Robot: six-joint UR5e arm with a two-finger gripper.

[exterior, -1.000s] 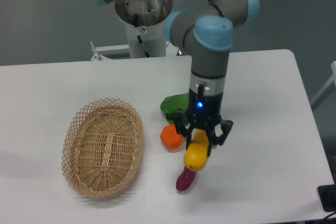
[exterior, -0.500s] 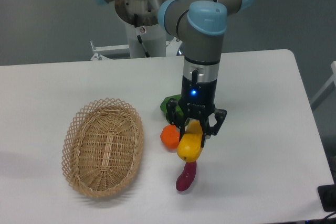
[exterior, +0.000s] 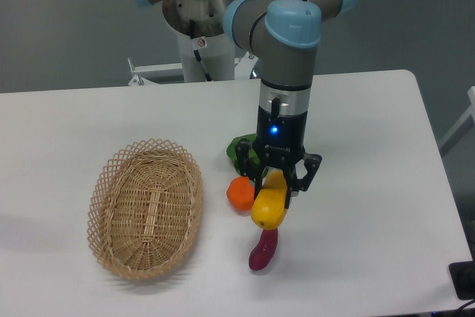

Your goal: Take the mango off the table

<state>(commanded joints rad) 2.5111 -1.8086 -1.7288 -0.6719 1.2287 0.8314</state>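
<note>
Surface: the table (exterior: pixel 371 213) is a flat white top with rounded corners, its far right corner visible; it appears clean and unmarked. Beyond its far edge lies a grey floor, and a white pedestal (exterior: pixel 202 57) stands just behind the table and carries the arm's base. A dark object shows at the lower right corner of the view, too cropped to identify.

Items on the surface: an oval wicker basket (exterior: pixel 146 208) sits on the left half. Near the middle lie a round orange fruit (exterior: pixel 241 193), a green item (exterior: pixel 243 147) partly hidden behind the arm, and a purple piece (exterior: pixel 263 249) nearest the camera.

Task item: the mango (exterior: pixel 269 204) is smooth and elongated, yellow over most of its length and shading to paler yellow toward its upper end. It hangs roughly upright, slightly tilted, with its lower end clear of the table and just above the top of the purple piece. The orange fruit is just beside it on the left.

Gripper: the gripper (exterior: pixel 277 181) points down at a slant with a blue light lit on its body. Its two dark fingers are closed against the upper part of the mango, one on each side, holding it off the surface.
</note>
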